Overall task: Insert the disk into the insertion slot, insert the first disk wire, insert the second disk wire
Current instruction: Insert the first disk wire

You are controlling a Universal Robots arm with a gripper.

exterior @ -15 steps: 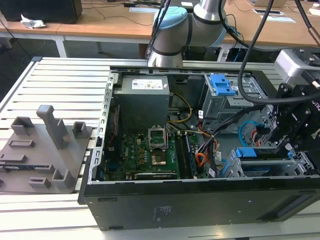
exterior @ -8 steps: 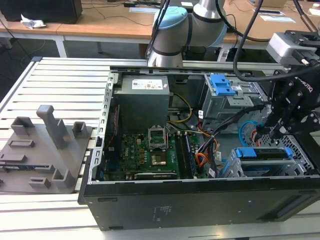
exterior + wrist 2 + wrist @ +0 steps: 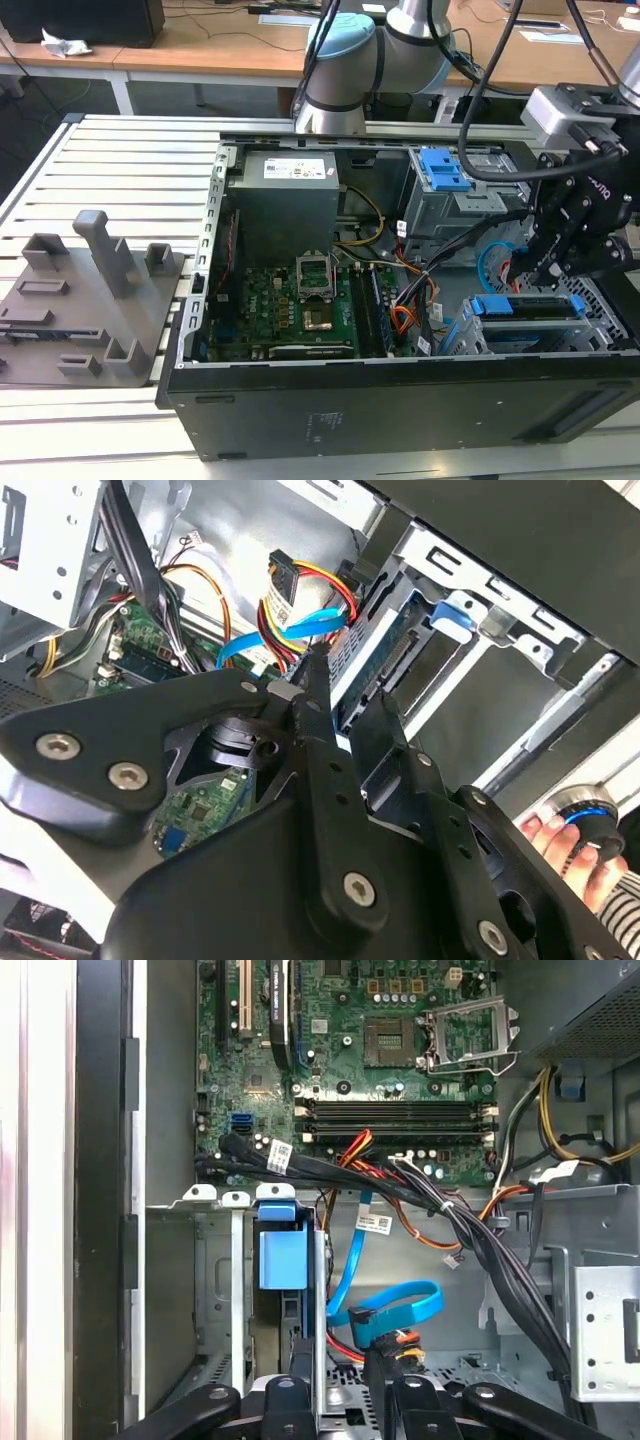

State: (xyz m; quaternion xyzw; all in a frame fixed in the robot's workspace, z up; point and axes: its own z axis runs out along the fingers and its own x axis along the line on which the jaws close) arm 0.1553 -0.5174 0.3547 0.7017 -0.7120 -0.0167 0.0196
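Low at the exterior view's right end of the open computer case (image 3: pixel 350 420), the disk (image 3: pixel 525 308) sits inside the insertion slot (image 3: pixel 605 310). Its long axis runs left to right across that view, and its blue tab end faces the motherboard (image 3: pixel 300 300). A blue data cable (image 3: pixel 400 1308) and a red-and-yellow wire bundle (image 3: pixel 300 590) loop beside the bay, below the taller cage (image 3: pixel 445 180). The gripper (image 3: pixel 530 270) hangs just above the disk, close to those cables, its fingers (image 3: pixel 290 1400) parted around nothing.
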